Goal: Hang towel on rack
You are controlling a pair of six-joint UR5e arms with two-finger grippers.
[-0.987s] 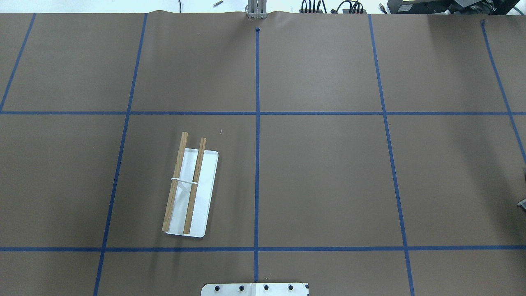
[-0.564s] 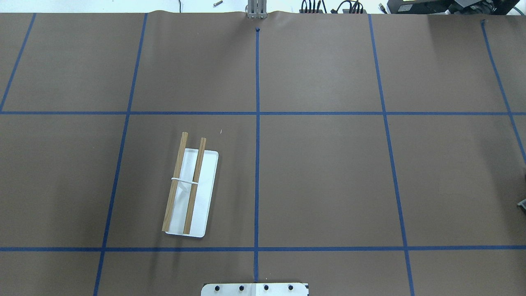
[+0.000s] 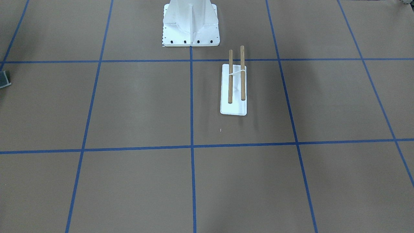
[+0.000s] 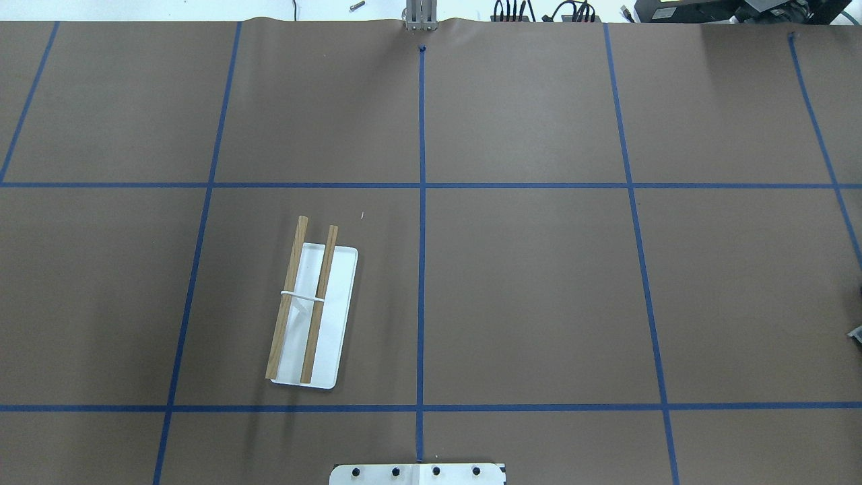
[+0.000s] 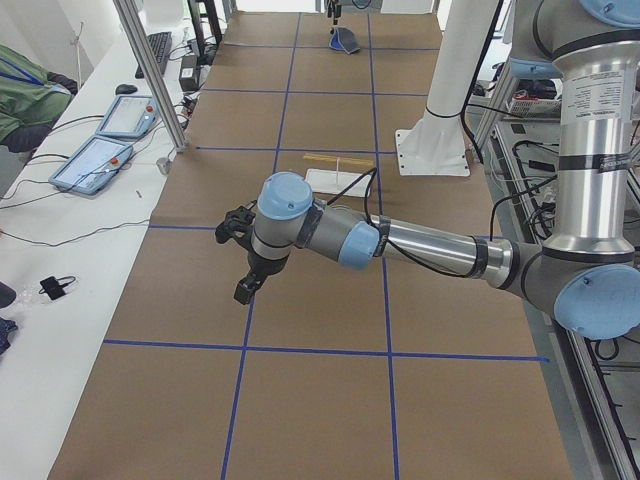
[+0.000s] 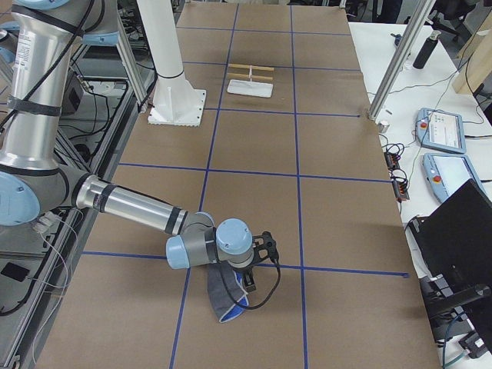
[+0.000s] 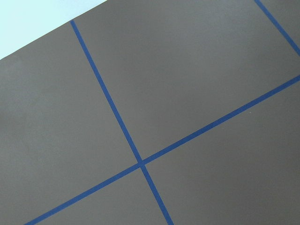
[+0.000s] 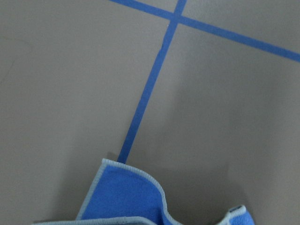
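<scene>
Both rods (image 4: 326, 269) of the rack (image 4: 339, 316), at 8 o'clock on your counter (image 4: 539, 303), stand bare; the towel (image 6: 227, 301) is below the right hand (image 6: 257, 263), whose closure you cannot tell.

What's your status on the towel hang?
Left hand above table, state unreadable. Towel bunched at right hand, grip unconfirmed. Rack rods bare, far down the table. No obstacle seen between.

Shows a table (image 4: 539, 303) wrapped in brown paper (image 4: 727, 101), split into large rectangles by blue tape lines (image 4: 421, 202). Bears the rack (image 4: 331, 316) left of centre in the overhead view, white base flat on the paper under two parallel wooden rods (image 4: 287, 296). Carries the white bolted pedestal (image 4: 458, 477) at bottom middle.
</scene>
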